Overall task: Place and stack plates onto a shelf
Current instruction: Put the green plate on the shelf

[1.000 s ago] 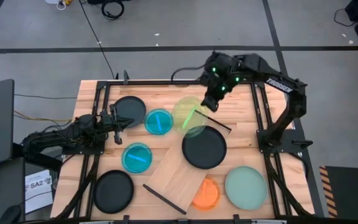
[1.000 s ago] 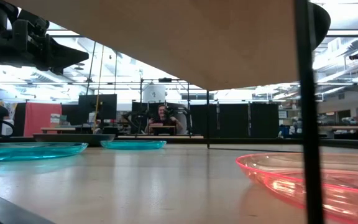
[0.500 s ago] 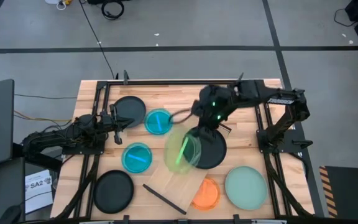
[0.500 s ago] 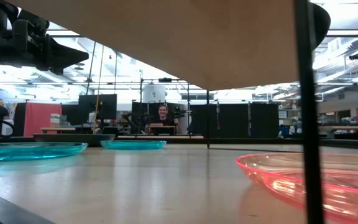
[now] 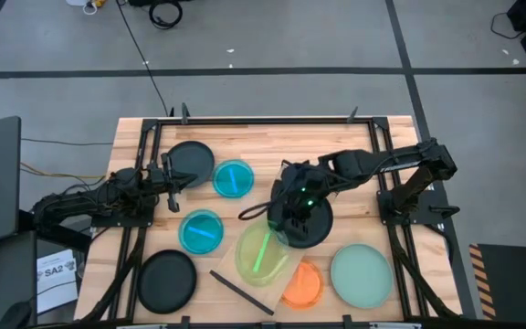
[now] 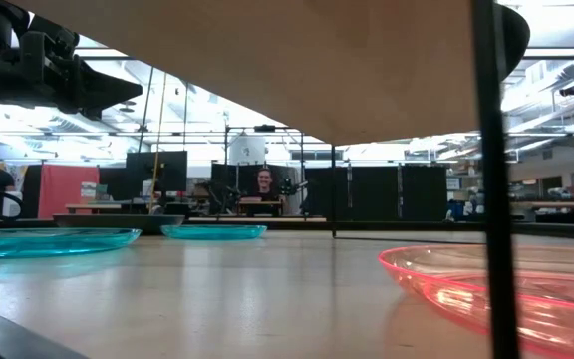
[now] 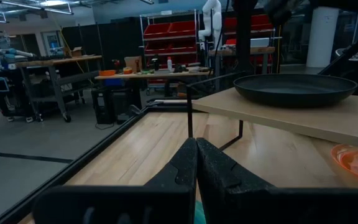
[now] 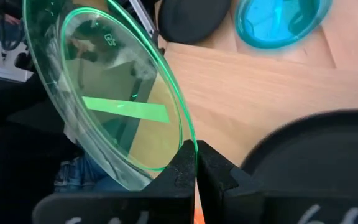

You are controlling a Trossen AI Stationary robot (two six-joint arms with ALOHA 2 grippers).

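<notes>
My right gripper (image 5: 286,222) is shut on a translucent green plate (image 5: 261,252) that stands tilted over the wooden shelf (image 5: 272,289). A large black plate (image 5: 310,224) lies on the shelf beside the gripper. An orange plate (image 5: 305,287) lies partly under the shelf's near end. On the table lie a mint-green plate (image 5: 362,274), two blue plates (image 5: 234,178) (image 5: 201,231) and two more black plates (image 5: 190,160) (image 5: 166,279). My left gripper (image 5: 173,178) rests shut at the table's left, holding nothing. My right gripper pinches the green plate's rim (image 8: 188,144) between its two fingers, at the edge nearest the black plate. The fingers slant down from the table's far right. The plate is tilted steeply above the shelf; whether its lower edge touches the board I cannot tell.
The shelf stands on thin dark legs (image 6: 491,179) with room under its board (image 6: 297,60). Black frame rails (image 5: 386,174) run along the table's sides. Bare wood shows along the far edge (image 5: 263,132).
My right gripper has swung from the shelf's far end toward the table's near edge and a little left, sinking and tipping further down. The green plate has gone with it, now over the shelf's near part and more steeply tilted.
</notes>
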